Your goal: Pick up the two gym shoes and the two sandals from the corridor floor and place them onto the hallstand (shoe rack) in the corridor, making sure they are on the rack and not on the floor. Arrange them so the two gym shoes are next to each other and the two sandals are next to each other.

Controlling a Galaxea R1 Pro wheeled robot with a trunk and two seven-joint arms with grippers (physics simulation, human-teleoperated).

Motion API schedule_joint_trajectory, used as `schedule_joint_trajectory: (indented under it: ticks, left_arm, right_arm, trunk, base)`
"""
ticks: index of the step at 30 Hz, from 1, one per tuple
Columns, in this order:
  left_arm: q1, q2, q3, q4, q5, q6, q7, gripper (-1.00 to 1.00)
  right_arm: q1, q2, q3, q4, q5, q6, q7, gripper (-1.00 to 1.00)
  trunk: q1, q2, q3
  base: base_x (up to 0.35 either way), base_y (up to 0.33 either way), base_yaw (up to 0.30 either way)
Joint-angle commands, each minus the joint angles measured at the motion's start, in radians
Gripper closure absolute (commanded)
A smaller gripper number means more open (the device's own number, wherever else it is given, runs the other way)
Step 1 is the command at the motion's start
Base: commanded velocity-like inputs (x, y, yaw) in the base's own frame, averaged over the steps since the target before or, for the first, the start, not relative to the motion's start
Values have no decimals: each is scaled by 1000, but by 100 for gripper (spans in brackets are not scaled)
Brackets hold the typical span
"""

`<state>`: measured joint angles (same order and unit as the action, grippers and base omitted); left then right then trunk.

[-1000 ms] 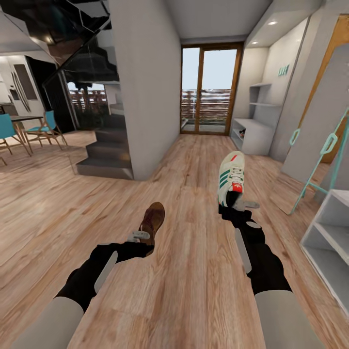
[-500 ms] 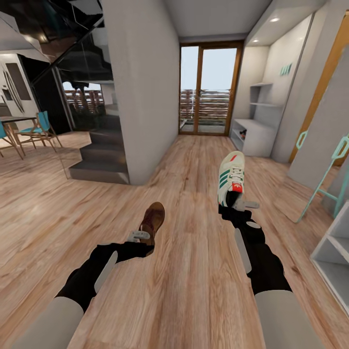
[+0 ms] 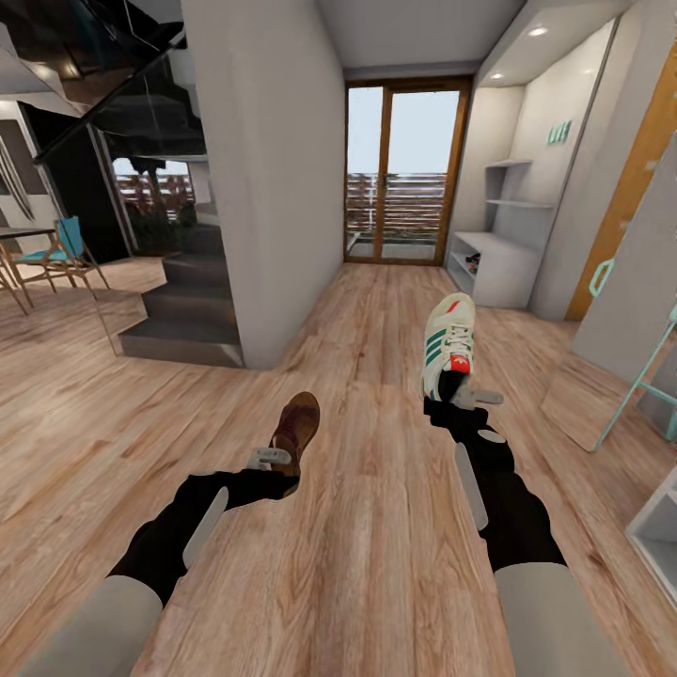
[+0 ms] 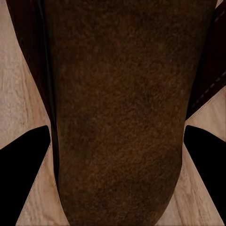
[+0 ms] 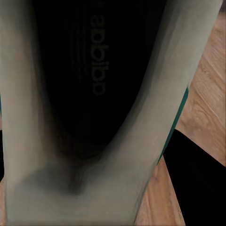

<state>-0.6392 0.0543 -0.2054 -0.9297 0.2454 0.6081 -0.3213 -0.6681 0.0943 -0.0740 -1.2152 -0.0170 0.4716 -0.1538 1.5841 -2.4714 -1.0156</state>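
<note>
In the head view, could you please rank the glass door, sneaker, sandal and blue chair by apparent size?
1. Glass door
2. Sneaker
3. Sandal and blue chair look alike, so unranked.
The door and chair stand far off, so true sizes differ.

Both arms share one build. Nearest the head camera each upper segment is a smooth pale grey-white cylinder. Beyond it the forearm turns matte black and bulkier, with rounded, lumpy joint housings. A long narrow light-grey panel with rounded ends runs lengthwise along each black forearm. The wrist narrows into a black block. The left end effector (image 3: pixel 275 461) carries a flat, pale grey metallic finger (image 3: pixel 269 457), and the right end effector (image 3: pixel 467 395) shows a similar one (image 3: pixel 485 397). In the wrist views the fingers (image 4: pixel 22 162) appear as plain black wedges (image 5: pixel 200 169), without markings.
</note>
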Motion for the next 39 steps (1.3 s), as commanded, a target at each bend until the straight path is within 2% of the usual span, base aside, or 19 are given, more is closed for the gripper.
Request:
schedule_joint_trajectory:
  ticks: [1, 23, 33, 39]
  left_arm:
    - [0, 1, -2, -1, 6, 5, 1, 100]
    - [0, -1, -2, -1, 6, 5, 1, 100]
    - [0, -1, -2, -1, 6, 5, 1, 100]
    - [0, -1, -2, -1, 6, 5, 1, 100]
  right_arm:
    - [-1, 1, -1, -1, -2, 5, -4, 100]
    - [-1, 1, -1, -1, -1, 5, -4, 100]
    - [-1, 1, -1, -1, -1, 5, -4, 100]
    - [-1, 1, -1, -1, -2, 5, -4, 100]
  trunk:
    - [0, 0, -1]
    - [0, 0, -1]
    - [0, 0, -1]
    - [0, 0, -1]
  base:
    - [345, 0, -93]
    - [345, 0, -11]
    - [345, 0, -249]
    - [346, 0, -73]
